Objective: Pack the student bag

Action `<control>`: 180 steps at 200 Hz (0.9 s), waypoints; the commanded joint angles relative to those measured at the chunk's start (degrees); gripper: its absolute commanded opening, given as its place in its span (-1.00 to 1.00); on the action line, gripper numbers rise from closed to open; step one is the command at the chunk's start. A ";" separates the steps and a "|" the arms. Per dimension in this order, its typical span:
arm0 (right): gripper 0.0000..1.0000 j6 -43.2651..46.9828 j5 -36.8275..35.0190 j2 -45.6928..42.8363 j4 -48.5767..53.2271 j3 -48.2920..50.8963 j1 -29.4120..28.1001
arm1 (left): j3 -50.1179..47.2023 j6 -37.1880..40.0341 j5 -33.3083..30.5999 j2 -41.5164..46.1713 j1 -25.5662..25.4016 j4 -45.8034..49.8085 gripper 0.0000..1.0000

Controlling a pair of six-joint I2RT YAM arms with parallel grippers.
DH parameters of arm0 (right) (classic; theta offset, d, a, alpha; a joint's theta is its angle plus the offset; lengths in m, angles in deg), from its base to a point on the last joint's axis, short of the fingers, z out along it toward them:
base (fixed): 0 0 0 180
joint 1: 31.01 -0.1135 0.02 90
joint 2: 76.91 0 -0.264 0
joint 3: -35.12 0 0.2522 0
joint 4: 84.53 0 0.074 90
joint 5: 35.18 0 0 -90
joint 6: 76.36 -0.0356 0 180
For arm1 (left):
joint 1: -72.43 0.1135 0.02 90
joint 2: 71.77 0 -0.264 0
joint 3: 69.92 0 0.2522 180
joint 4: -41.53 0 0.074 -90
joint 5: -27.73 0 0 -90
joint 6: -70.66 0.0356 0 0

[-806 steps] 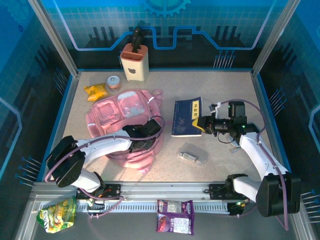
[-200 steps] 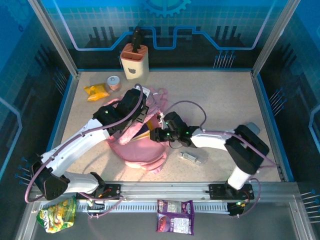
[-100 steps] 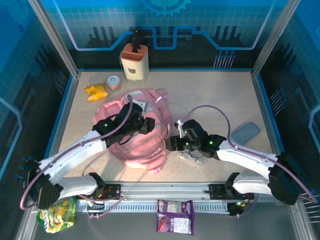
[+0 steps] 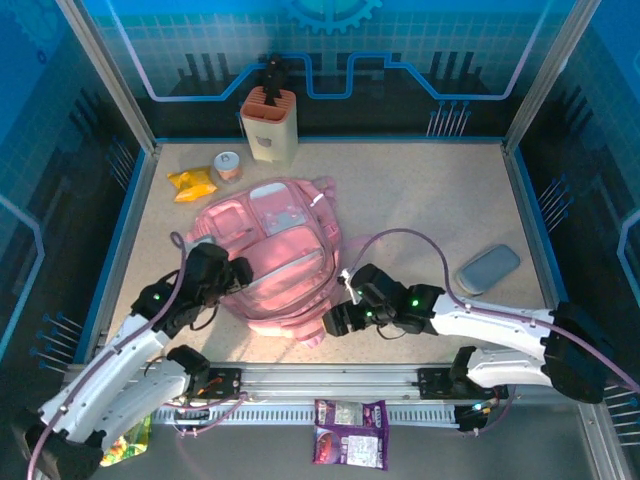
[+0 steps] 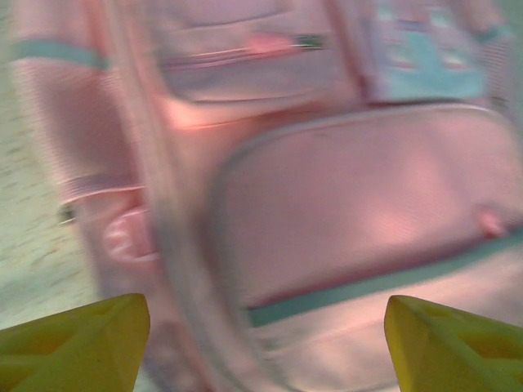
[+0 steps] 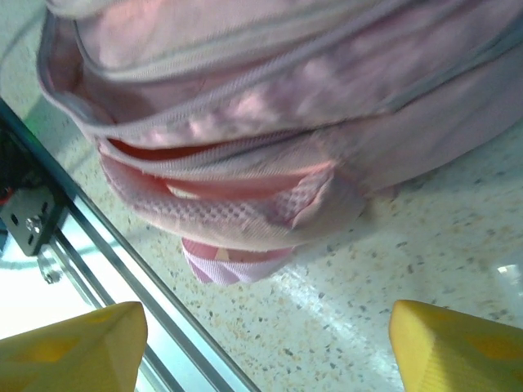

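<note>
Speckled beige table [image 4: 430,190] sits inside a blue-walled cell, with both arms reaching in from the near edge. The bag [image 4: 275,240] lies flat on the table between the two hands, pockets facing up.

The left hand [image 4: 238,272] is at the bag's near left side. Its fingers are spread apart with nothing between them. In its wrist view the yellow fingertips [image 5: 82,343] stand at the two bottom corners, and blurred pink pockets lie just ahead of them.

The right hand [image 4: 335,322] is at the bag's near right corner, also spread wide and holding nothing. From its wrist, the bag's zipped edge and a mesh strap end lie just ahead of the fingertips [image 6: 458,343], not touching them. The rail [image 6: 49,245] runs off to one side.

A grey case [image 4: 488,265] lies a little ahead of the right hand, off to its right. A knife block [image 4: 268,125] stands just beyond the bag. A yellow packet [image 4: 192,182] lies well ahead of the left hand.
</note>
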 commanded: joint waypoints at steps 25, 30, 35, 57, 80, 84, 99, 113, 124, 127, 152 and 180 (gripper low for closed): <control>0.62 -2.64 -2.31 6.44 -2.70 -2.48 -3.98 | -7.01 -4.09 3.26 2.70 15.37 1.62 0.47; 0.63 -2.63 -2.34 6.84 -2.79 -2.71 -3.98 | -7.76 -3.59 4.90 2.33 17.18 -0.32 0.46; 0.63 -2.61 -2.42 7.26 -2.92 -2.88 -3.99 | -8.39 -3.06 6.44 1.80 18.82 -2.27 0.45; 0.65 -3.58 -3.30 7.74 -3.41 -2.83 -4.04 | -9.56 -1.81 11.64 -2.85 25.51 -9.47 0.38; 0.66 -5.02 -3.03 8.19 -4.50 -2.39 -4.08 | -8.95 -2.09 14.32 -8.36 29.66 -14.17 0.29; 0.66 -5.32 -2.88 8.30 -4.69 -2.30 -4.12 | -9.01 -2.13 14.59 -9.12 30.00 -15.00 0.28; 0.67 -5.73 -2.65 8.98 -5.21 -2.35 -4.07 | -9.60 -2.34 15.75 -11.19 30.76 -18.83 0.22; 0.68 -6.20 -2.66 9.63 -5.64 -2.47 -3.96 | -10.06 -2.70 15.78 -13.09 31.44 -21.49 0.14; 0.68 -6.69 -2.37 10.30 -6.37 -2.64 -3.99 | -10.43 -2.68 15.93 -14.82 32.14 -23.72 0.10; 0.68 -6.90 -2.31 10.47 -6.54 -2.56 -4.00 | -10.42 -2.70 16.10 -15.27 32.36 -24.15 0.08; 0.69 -6.71 -2.23 12.49 -6.68 -3.75 -3.99 | -10.07 -2.27 17.06 -19.48 34.27 -25.45 0.03; 0.70 -7.10 -1.62 14.19 -7.81 -4.06 -3.38 | -11.57 -2.85 17.89 -22.49 35.30 -29.37 0.00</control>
